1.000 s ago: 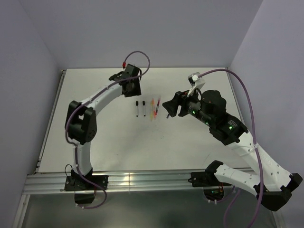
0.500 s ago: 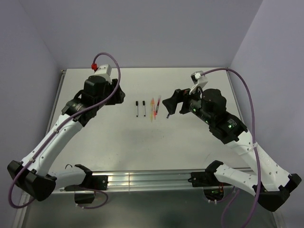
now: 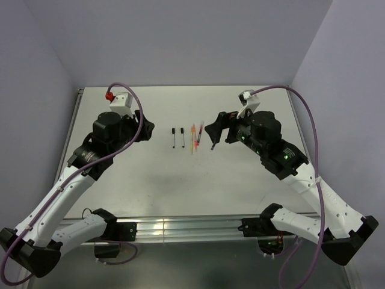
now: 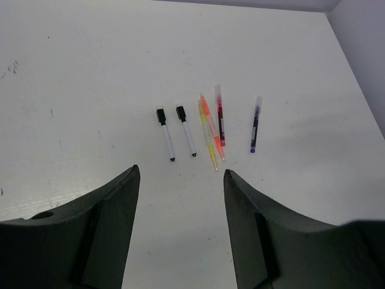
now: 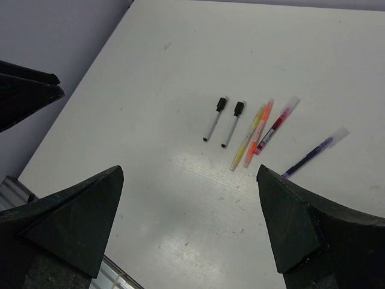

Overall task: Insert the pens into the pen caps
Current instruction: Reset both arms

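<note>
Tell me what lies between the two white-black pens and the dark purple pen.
The yellow pen, the orange pen and the red pen, close together; the left wrist view shows it.

Open table [image 3: 180, 180] lies all round the pens [image 3: 191, 138]. Left gripper [image 3: 146, 129] hangs to their left, right gripper [image 3: 215, 127] close on their right.

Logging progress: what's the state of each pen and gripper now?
Two white plastic pens: lying flat, black caps on.
Yellow pen: flat, touching orange pen; caps unclear.
Red pen: flat, clear cap apparently on.
Dark purple pen: flat, apart, apparently capped.
Left gripper: open, empty.
Right gripper: open, empty.
</note>
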`<action>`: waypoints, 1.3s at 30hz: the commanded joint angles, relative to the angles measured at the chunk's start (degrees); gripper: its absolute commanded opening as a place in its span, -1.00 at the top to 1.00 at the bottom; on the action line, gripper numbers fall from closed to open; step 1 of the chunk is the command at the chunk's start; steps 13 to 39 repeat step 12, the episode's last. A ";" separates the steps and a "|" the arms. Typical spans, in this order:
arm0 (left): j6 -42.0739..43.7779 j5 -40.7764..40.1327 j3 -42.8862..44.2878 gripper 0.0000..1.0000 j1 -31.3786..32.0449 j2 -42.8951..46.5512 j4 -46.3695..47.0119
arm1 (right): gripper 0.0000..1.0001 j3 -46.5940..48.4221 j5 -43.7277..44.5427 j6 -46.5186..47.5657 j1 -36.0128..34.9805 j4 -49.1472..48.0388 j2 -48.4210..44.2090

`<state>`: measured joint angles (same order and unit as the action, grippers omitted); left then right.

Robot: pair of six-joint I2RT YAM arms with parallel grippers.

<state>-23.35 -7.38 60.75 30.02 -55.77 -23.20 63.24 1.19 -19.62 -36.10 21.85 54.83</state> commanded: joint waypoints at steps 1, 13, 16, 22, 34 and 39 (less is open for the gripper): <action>0.77 1.13 0.24 -0.24 -0.14 -0.22 2.46 | -1.00 0.04 0.83 0.98 0.33 -2.42 -0.95; 0.33 1.84 0.86 -0.24 -0.23 -2.06 1.76 | -1.00 -1.81 1.09 1.34 0.33 -4.09 -3.06; 0.33 1.84 0.86 -0.24 -0.23 -2.06 1.76 | -1.00 -1.81 1.09 1.34 0.33 -4.09 -3.06; 0.33 1.84 0.86 -0.24 -0.23 -2.06 1.76 | -1.00 -1.81 1.09 1.34 0.33 -4.09 -3.06; 0.33 1.84 0.86 -0.24 -0.23 -2.06 1.76 | -1.00 -1.81 1.09 1.34 0.33 -4.09 -3.06; 0.33 1.84 0.86 -0.24 -0.23 -2.06 1.76 | -1.00 -1.81 1.09 1.34 0.33 -4.09 -3.06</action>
